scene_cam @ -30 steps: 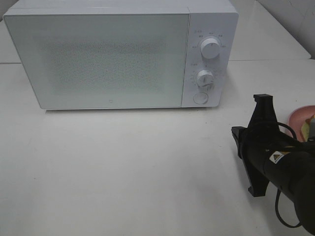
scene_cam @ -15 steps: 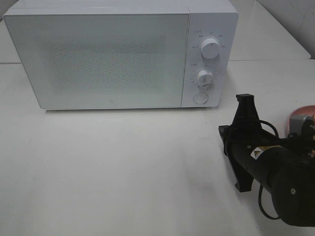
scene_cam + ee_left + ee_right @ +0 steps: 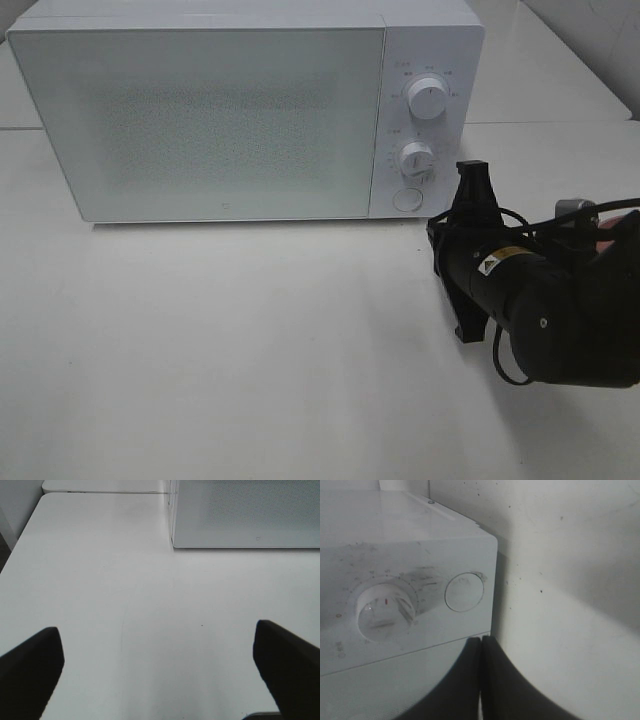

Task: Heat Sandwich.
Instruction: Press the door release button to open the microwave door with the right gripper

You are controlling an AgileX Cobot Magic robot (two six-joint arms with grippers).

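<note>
From my station, the white microwave point(image 3: 200, 120) is my reference, standing on the white table point(image 3: 250, 330) with its door point(image 3: 210, 125) closed. On the control panel to the right of the door I see an upper knob point(image 3: 428, 100), a lower knob point(image 3: 416, 158) under it, and a round button point(image 3: 407, 199) lowest of all. The right gripper point(image 3: 481, 641) has its two black fingers pressed flat together with nothing between them. It sits close in front of the microwave's lower right front corner, just beside the round button, and I cannot tell whether it is touching. In the high view the right arm point(image 3: 560, 310) is rolled onto its side, its bulk covering the table to the right of the microwave. I cannot make out the sandwich in any view, and that covered stretch is hidden from me. The left gripper point(image 3: 156, 630) stands spread wide and empty, its fingers point(image 3: 30, 670) far apart above bare table out in front of the microwave's left front corner, well clear of the door.
</note>
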